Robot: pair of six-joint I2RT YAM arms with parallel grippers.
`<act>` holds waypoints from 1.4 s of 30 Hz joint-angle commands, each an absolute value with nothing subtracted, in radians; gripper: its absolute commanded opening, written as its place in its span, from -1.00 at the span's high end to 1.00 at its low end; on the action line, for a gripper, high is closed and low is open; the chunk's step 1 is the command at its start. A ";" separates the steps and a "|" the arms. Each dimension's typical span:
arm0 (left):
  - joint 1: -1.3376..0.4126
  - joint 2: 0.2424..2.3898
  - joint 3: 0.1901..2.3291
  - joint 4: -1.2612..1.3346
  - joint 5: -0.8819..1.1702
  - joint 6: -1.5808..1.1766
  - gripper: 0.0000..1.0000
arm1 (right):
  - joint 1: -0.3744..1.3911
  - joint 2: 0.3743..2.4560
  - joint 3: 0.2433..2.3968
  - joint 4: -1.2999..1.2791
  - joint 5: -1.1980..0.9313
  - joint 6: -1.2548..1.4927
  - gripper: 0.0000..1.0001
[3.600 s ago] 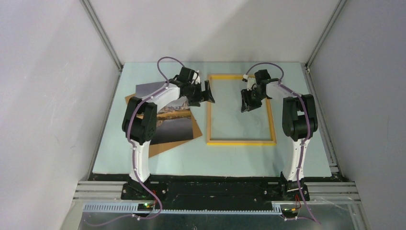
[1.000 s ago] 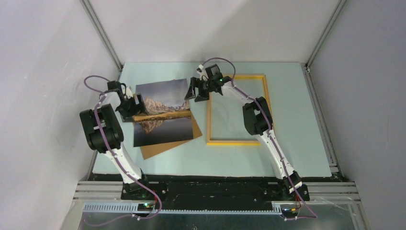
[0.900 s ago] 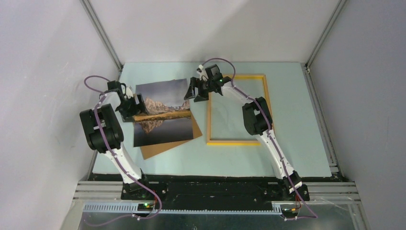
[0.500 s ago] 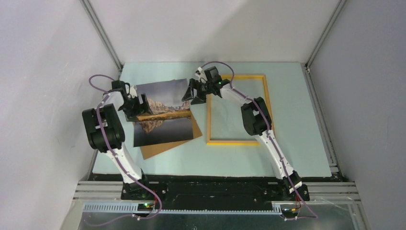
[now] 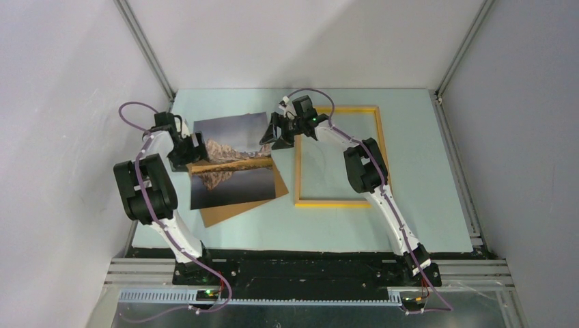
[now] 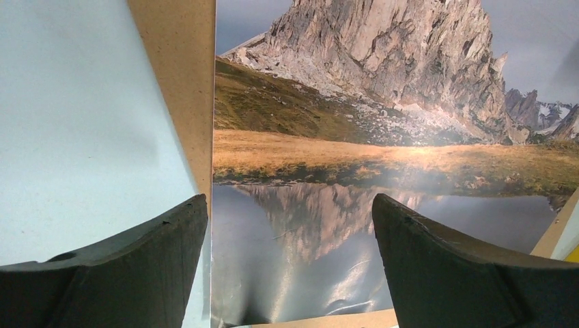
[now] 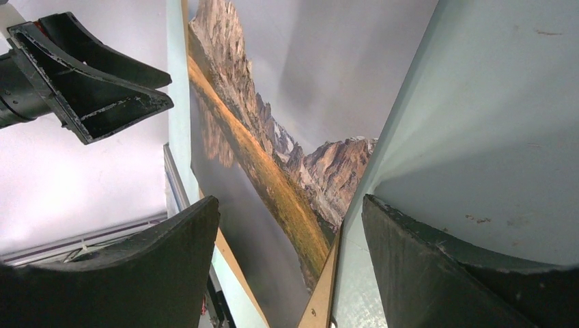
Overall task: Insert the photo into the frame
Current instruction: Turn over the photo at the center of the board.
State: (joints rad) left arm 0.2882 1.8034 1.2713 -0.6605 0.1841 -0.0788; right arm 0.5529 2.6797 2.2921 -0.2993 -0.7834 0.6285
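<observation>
The photo [image 5: 229, 167] lies on the backing board [image 5: 235, 210] at the tabletop's far left, beside the frame [image 5: 341, 203]. The left gripper [image 5: 194, 150], jaws spread, straddles its left edge; the right gripper [image 5: 272, 135], also spread, straddles its right edge.

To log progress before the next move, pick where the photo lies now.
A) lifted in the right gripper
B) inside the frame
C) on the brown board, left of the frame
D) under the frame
C: the photo lies flat on the brown board, left of the frame and not touching it.
</observation>
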 commanded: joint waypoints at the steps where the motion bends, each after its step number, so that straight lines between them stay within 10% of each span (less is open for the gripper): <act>1: 0.292 1.819 1.284 -0.643 0.170 -0.083 -0.91 | 0.548 2.655 2.261 -0.348 -0.759 0.609 -0.62; 42: 0.222 1.895 1.225 -0.637 0.309 -0.091 -0.82 | 0.560 2.690 2.211 -0.108 -0.921 0.790 -0.56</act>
State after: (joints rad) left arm 0.2352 1.8648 1.2507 -0.6456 0.2726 -0.0803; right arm 0.5541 2.6759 2.2173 -0.1707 -0.8825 0.7486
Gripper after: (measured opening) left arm 0.917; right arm 0.789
